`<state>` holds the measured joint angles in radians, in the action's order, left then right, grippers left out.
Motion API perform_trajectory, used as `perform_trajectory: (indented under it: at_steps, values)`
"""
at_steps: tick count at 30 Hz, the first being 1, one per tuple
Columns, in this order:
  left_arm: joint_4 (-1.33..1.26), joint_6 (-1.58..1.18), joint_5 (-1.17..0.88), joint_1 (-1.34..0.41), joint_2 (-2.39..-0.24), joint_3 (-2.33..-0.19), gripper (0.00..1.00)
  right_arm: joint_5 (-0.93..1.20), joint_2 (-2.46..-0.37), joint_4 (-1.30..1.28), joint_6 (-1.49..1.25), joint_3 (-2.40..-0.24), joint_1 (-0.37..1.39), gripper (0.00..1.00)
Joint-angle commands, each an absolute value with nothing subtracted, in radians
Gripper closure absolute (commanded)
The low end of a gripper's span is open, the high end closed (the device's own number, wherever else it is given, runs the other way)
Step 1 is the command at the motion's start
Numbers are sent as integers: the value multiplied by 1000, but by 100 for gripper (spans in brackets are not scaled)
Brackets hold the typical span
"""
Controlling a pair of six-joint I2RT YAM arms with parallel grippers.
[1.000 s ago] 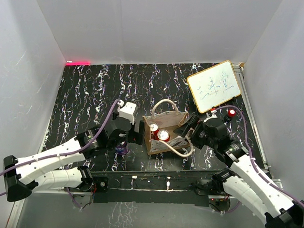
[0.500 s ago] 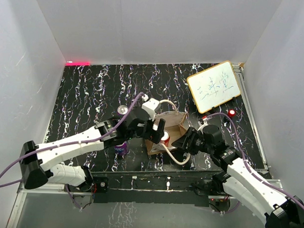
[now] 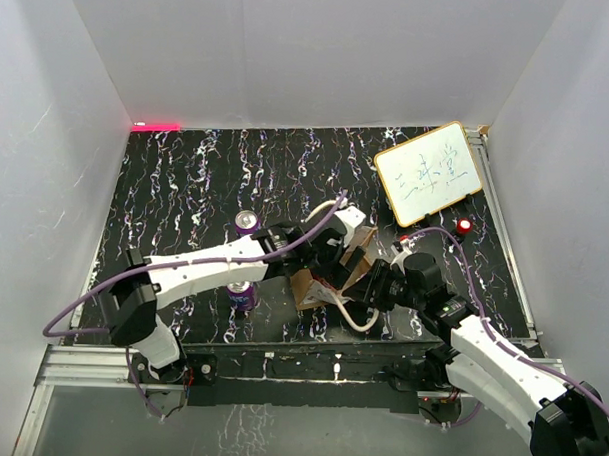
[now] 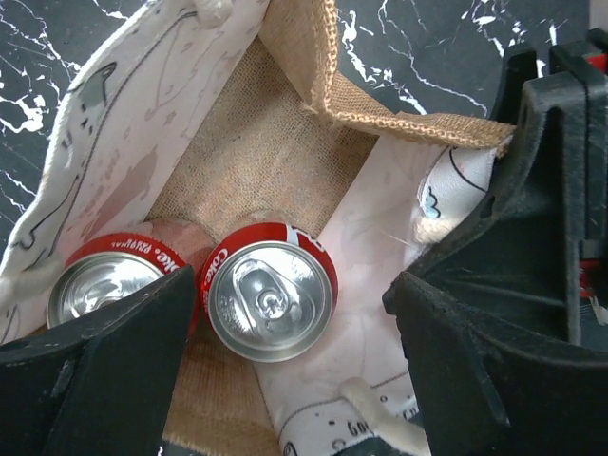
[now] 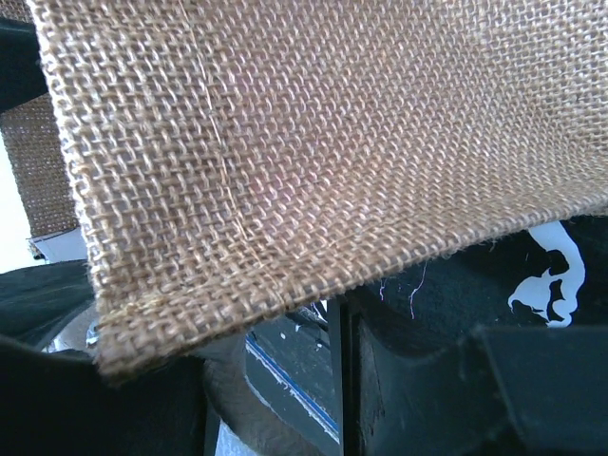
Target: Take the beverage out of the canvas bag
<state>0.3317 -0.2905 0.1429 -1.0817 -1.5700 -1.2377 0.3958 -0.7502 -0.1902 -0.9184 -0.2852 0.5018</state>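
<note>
The canvas bag (image 3: 305,285) stands near the table's front middle, its tan weave and pale lining (image 4: 247,142) seen from above in the left wrist view. Two red cola cans stand upright inside: one (image 4: 271,299) in the middle, another (image 4: 112,285) to its left. My left gripper (image 4: 285,380) hangs open over the bag's mouth, its fingers either side of the middle can and apart from it. In the top view the left gripper (image 3: 329,263) hides the cans. My right gripper (image 3: 371,280) is at the bag's right wall (image 5: 313,142), which lies between its fingers (image 5: 456,389).
Two purple cans stand on the table left of the bag, one further back (image 3: 247,223) and one nearer (image 3: 242,295). A white board with a yellow frame (image 3: 430,172) leans at the back right. A cream handle loop (image 3: 352,316) trails in front of the bag.
The left arm swung right from beside the purple can to over the bag's mouth. The right gripper moved in and closed from wide open onto the bag's right wall.
</note>
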Motion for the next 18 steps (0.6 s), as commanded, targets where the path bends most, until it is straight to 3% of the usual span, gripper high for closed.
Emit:
perform_trajectory:
  at_steps: [1, 18]
  values:
    - [401, -217, 163, -1099, -1609, -1321, 18, 386, -759, -193, -885, -273, 502, 58]
    - [479, -163, 227, -1123, -1698, -1312, 27, 368, -759, -206, -873, -280, 502, 59]
